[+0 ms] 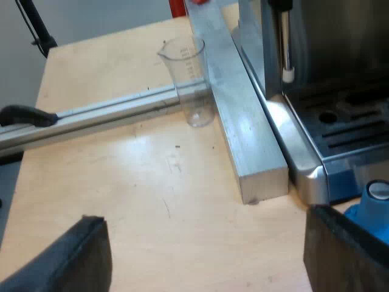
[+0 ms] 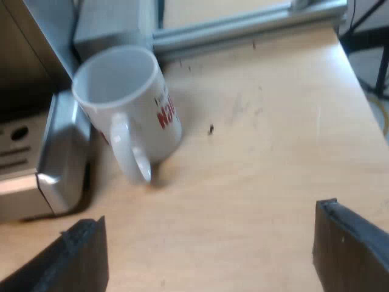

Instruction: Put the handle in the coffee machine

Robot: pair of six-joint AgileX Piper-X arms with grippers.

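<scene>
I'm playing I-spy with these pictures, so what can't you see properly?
Left wrist view: the blue tamper is partly hidden behind a finger of the left gripper.
Left wrist view: a red thing beyond the metal bar is cut off by the picture's edge; what it is cannot be told.
Right wrist view: red lettering on the mug curves round its side, unreadable.
Both views: the espresso machine is cut off by the picture's edges.

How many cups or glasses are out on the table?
2: a clear measuring glass beside the aluminium bar by the espresso machine, and a white mug by the machine's base. Others may be hidden.
</scene>
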